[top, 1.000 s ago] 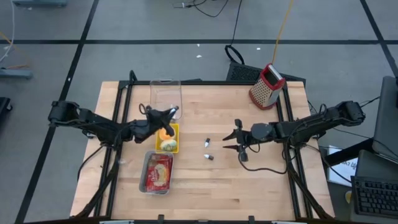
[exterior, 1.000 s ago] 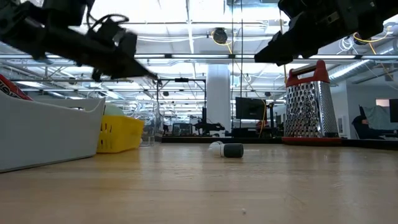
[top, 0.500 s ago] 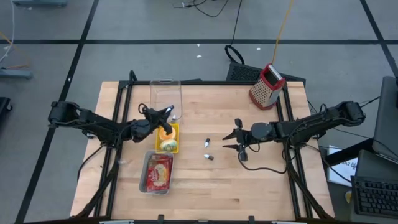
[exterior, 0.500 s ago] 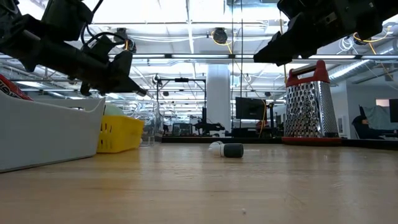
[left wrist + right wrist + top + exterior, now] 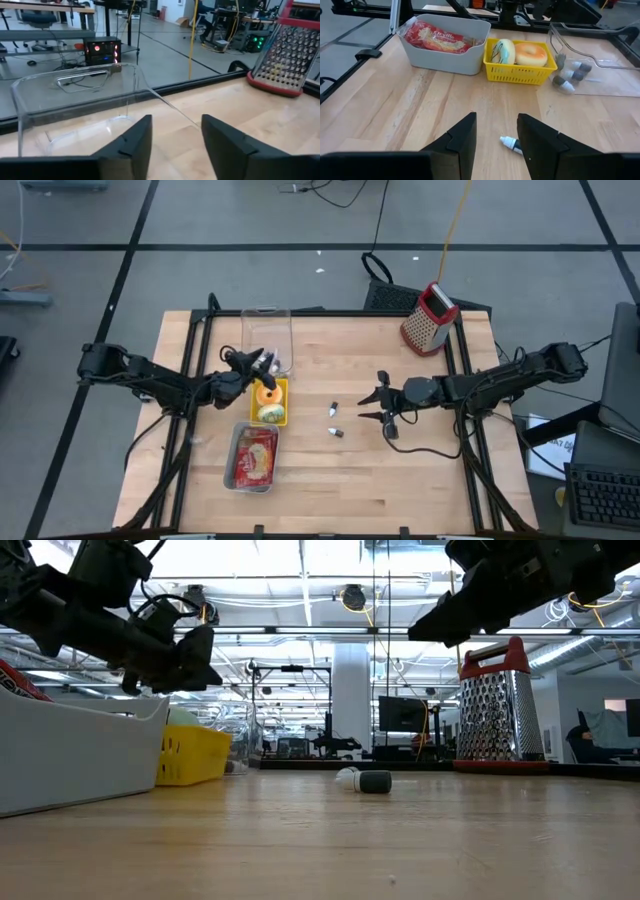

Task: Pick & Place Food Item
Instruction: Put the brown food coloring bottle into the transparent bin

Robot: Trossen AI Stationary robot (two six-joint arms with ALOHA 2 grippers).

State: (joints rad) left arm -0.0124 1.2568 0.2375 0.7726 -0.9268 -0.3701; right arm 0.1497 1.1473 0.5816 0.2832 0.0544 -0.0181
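A yellow basket (image 5: 283,402) at centre left holds an orange donut (image 5: 531,53) and a pale, striped food item (image 5: 502,51). Beside it, a grey tray (image 5: 445,60) holds a red packet (image 5: 437,36). My left gripper (image 5: 264,363) hangs open just past the basket's far end. It faces a clear container (image 5: 75,100) and has nothing between its fingers. My right gripper (image 5: 378,406) hovers open right of centre, above the table, empty.
Two small tubes (image 5: 333,409) (image 5: 336,432) lie on the wood between the basket and my right gripper. Some small grey and white pieces (image 5: 567,75) sit by the clear container. A red-topped grater (image 5: 430,318) stands at the far right corner.
My left gripper has sunk toward the basket's far end and rolled about its own axis. Its fingers, drawn to a point before, now stand apart. The donut and the other items lie as before.
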